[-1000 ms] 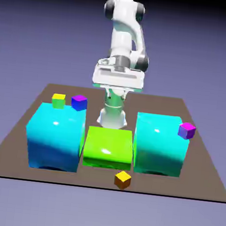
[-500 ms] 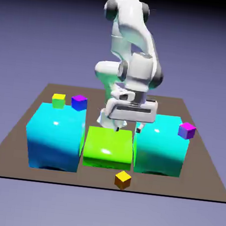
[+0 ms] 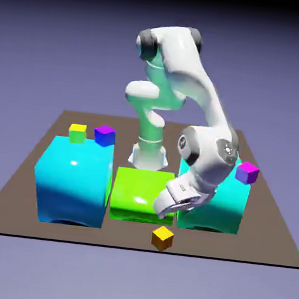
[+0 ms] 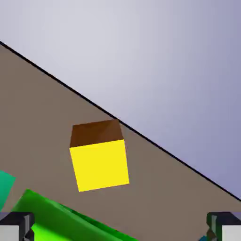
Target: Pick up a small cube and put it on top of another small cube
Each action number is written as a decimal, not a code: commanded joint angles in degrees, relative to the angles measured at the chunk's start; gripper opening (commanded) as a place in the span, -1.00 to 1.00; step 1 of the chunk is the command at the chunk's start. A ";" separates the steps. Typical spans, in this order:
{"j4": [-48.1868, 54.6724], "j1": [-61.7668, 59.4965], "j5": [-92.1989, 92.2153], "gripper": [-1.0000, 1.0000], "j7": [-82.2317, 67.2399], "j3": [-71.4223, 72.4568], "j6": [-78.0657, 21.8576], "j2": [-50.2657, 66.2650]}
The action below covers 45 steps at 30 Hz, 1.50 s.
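Hand view: the gripper point(image 4: 120, 228) is spread wide and holds nothing, its tips point(image 4: 16, 225) well apart, with the orange cube point(image 4: 99, 157) ahead on the table point(image 4: 37, 103). Exterior view: that cube point(image 3: 162, 237) sits just before the green block point(image 3: 137, 193); the magenta cube point(image 3: 247, 172) rests right of it, on a cyan block point(image 3: 228, 200).

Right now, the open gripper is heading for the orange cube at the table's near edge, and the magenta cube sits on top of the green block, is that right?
Not quite: the magenta cube sits on the cyan block at the exterior view's right, not on the green block. The rest holds: the gripper is open and close to the orange cube at the near edge.
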 commanded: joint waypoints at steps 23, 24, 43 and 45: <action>16.23 2.38 -6.00 -1.00 -0.53 9.30 -22.40 11.27; 16.89 3.53 -6.01 -1.00 -0.23 11.37 -24.56 9.73; 12.96 9.68 -6.71 -1.00 1.55 30.58 -39.62 1.27; 11.24 8.92 -6.50 1.00 1.71 30.70 -38.47 0.77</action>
